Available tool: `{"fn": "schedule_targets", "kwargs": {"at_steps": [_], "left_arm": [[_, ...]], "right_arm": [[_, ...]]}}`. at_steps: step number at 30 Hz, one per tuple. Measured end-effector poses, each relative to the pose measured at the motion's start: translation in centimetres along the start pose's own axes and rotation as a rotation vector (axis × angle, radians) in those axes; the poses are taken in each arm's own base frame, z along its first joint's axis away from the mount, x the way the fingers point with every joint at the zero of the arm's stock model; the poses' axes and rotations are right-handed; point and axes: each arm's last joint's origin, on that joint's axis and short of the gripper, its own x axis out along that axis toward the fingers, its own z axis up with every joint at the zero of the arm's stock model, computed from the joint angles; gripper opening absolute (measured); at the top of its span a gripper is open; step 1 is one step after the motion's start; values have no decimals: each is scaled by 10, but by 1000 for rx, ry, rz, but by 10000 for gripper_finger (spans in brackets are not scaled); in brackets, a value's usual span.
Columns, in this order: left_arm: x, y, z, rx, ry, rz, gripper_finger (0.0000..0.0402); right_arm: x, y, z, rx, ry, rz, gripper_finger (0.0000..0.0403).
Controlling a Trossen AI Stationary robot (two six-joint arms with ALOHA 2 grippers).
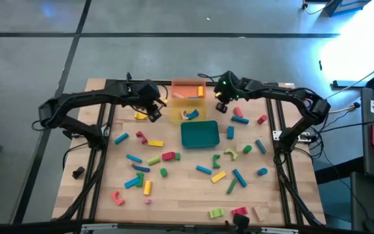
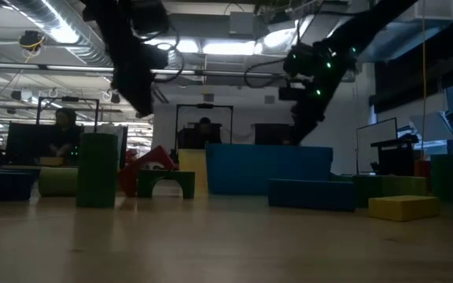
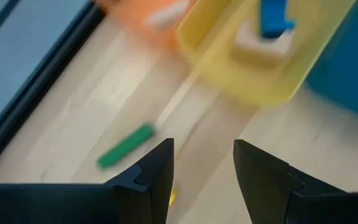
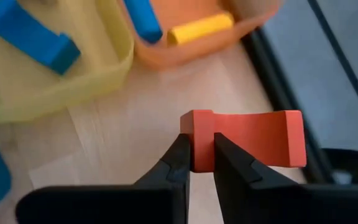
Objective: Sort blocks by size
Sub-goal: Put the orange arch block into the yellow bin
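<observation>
Many small coloured blocks [image 1: 174, 156] lie scattered on the wooden table. My right gripper [image 1: 221, 106] hovers just right of the orange tray [image 1: 187, 90] and is shut on an orange-red arch block [image 4: 253, 140]. My left gripper [image 1: 153, 113] is left of the yellow tray [image 1: 186, 114]. It stands open [image 3: 202, 180] above bare wood with nothing between its fingers. A green bar [image 3: 126, 146] lies on the table ahead of it. My right gripper pinches one end of the arch block [image 4: 199, 134] between its two fingers. The fingers slant downward and the rest of the block sticks out level to one side of them. The block is lifted clear of the table, near the orange tray's corner.
The orange tray [image 4: 229, 37] holds a yellow cylinder [image 4: 201, 28] and a blue block [image 4: 143, 18]. The yellow tray [image 4: 104, 68] holds a blue arch [image 4: 30, 37]. A teal tray [image 1: 200, 134] sits just nearer. The table's dark far rail [image 4: 291, 68] runs close behind the trays.
</observation>
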Motion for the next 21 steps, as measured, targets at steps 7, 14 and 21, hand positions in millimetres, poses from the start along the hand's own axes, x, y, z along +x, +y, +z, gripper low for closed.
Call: {"fn": "schedule_targets", "kwargs": {"at_steps": [7,14,21], "left_arm": [[5,15,-14,-104,138,46,150],[12,21,-19,-262,149,72,150],[31,19,-36,-374,178,88,150]], "right_arm": [[-24,19,34,-80,-72,39,49],[-32,59,51,-183,-221,152,49],[-37,78,59,-224,-292,177,51]]}}
